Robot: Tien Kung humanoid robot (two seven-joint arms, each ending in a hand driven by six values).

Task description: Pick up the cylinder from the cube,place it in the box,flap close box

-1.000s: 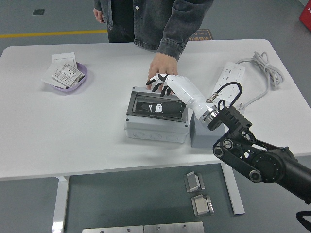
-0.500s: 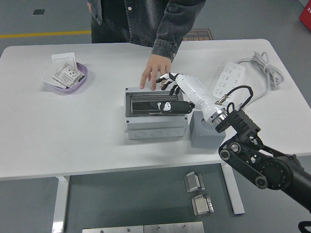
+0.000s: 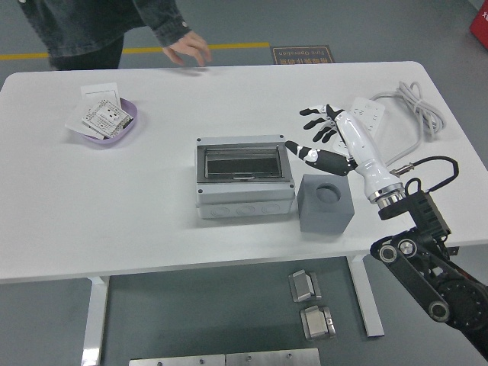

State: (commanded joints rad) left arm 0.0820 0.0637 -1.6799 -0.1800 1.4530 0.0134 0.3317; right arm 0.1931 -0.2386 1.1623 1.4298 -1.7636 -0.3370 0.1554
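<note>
The grey box (image 3: 244,183) stands mid-table with its dark see-through flap lying flat over the opening. Right beside it is the grey cube (image 3: 326,203), whose round top socket is empty. I cannot see the cylinder anywhere. My right hand (image 3: 316,135) hovers above the cube's far side, just right of the box, with fingers spread and nothing in them. A person's hand (image 3: 190,48) hangs over the table's far edge at the upper left, touching nothing.
A purple bowl (image 3: 109,122) with paper packets sits at the far left. A white power strip (image 3: 367,120) and its coiled cable (image 3: 416,100) lie behind my right hand. Metal blocks (image 3: 306,286) are on the floor under the table.
My right hand has drawn back to the right, off the box. The person's hand left the box's far side and withdrew to the upper left. The flap now lies flat.
</note>
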